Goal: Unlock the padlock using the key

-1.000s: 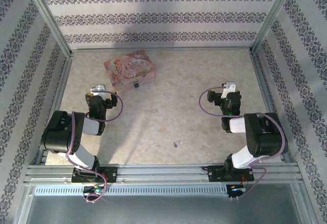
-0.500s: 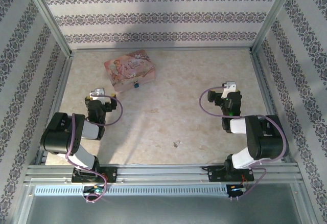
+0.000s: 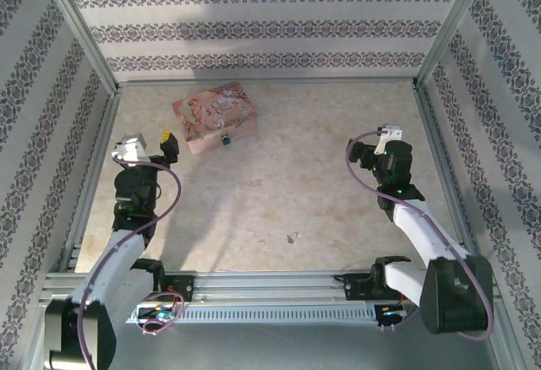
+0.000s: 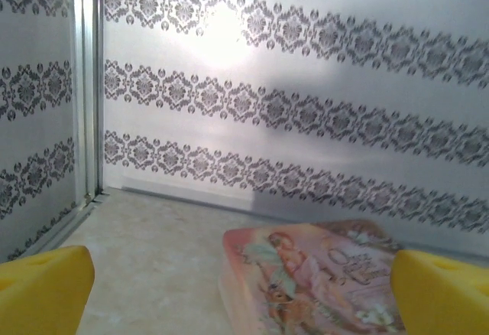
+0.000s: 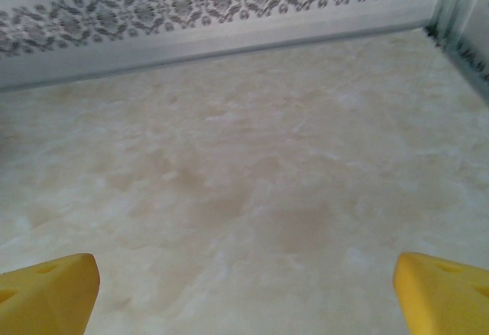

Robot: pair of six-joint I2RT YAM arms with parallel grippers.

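Top external view, left gripper (image 3: pixel 154 145) spread wide, pink box (image 3: pixel 215 113) just ahead-right of it, padlock (image 3: pixel 226 139) on the box's near face, right gripper (image 3: pixel 390 144) spread, well apart; left wrist view, box lid between yellow fingertips (image 4: pixel 43 291); right wrist view, bare table (image 5: pixel 244 174) ahead.

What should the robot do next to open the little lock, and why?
Probably ease the open left claw toward the tiny silvery-and-blue metal padlock at the front of the pink picture-printed rectangular box. That claw is empty, faces the box and sits nearest it, so it looks best placed to steady the lock.
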